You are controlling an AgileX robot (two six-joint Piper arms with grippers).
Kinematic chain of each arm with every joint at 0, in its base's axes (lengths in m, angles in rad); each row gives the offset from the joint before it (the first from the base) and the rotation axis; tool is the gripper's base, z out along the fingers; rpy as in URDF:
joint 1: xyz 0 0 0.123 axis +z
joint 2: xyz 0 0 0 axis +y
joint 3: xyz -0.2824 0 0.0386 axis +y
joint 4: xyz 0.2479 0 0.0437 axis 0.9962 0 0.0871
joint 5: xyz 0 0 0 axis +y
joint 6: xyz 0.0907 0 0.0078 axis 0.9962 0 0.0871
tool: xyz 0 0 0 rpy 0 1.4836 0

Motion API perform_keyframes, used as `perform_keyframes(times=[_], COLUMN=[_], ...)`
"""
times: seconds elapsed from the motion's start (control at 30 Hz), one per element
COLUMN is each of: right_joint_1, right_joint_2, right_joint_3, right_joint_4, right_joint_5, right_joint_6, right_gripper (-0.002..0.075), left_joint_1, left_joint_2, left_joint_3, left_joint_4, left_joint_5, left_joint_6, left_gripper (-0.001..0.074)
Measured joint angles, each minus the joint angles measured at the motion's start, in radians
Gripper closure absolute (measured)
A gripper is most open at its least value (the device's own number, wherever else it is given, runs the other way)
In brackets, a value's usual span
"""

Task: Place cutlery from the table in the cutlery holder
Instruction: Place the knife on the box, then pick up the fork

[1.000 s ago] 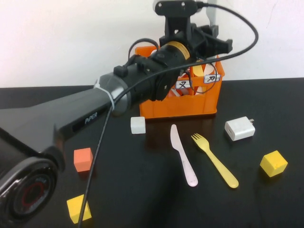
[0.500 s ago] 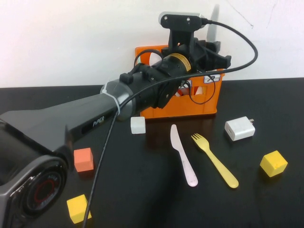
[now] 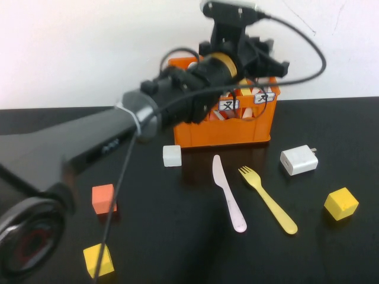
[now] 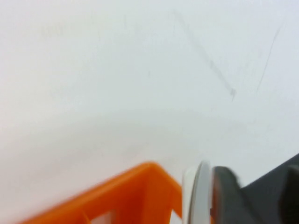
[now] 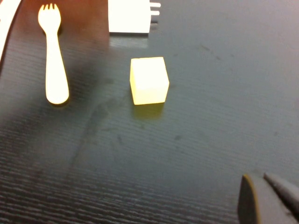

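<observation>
The orange cutlery holder (image 3: 237,127) stands at the back of the black table; its rim also shows in the left wrist view (image 4: 131,191). My left gripper (image 3: 260,56) hangs over the holder's top and is closing on a thin white piece of cutlery (image 4: 198,196), seen edge-on against one finger (image 4: 229,191). A pink knife (image 3: 228,195) and a yellow fork (image 3: 269,201) lie side by side in front of the holder. The fork also shows in the right wrist view (image 5: 53,60). My right gripper (image 5: 268,198) is shut and empty, low over bare table, out of the high view.
A white charger (image 3: 299,160) and a yellow cube (image 3: 341,203) lie right of the fork. A white cube (image 3: 172,155), an orange cube (image 3: 103,198) and another yellow cube (image 3: 98,260) lie on the left. A white wall stands behind the holder.
My left gripper dipped and then rose a little over the holder. The white piece that stuck up beside it no longer shows in the high view. Table items have not moved.
</observation>
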State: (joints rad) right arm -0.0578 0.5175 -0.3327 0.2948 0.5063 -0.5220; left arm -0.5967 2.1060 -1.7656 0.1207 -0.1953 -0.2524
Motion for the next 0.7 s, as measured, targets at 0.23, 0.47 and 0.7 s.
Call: perform_keyframes(times=[0.23,0.47,0.7], right_joint_1=[0.0,0.0,0.0], right_joint_2=[0.002,0.087,0.308], right_joint_3=[-0.002,-0.121,-0.226], right_joint_4=[0.011,0.018,0.154], right_joint_5=[0.046,0.216,0.257], right_joint_6=[-0.018,-0.101,-0.265], right_gripper=[0.0728,0.0728,0.0728], left_joint_1=[0.0,0.0,0.0], left_joint_2=[-0.209,-0.376,-0.556], left_joint_3=[0.0,0.0,0.189], left_joint_4=[0.059,0.059,0.026], left_joint_5=[0.252,0.675,0.792], left_joint_6=[0.01,-0.009,-0.013], left_gripper=[0.0723,0.0734,0.0735])
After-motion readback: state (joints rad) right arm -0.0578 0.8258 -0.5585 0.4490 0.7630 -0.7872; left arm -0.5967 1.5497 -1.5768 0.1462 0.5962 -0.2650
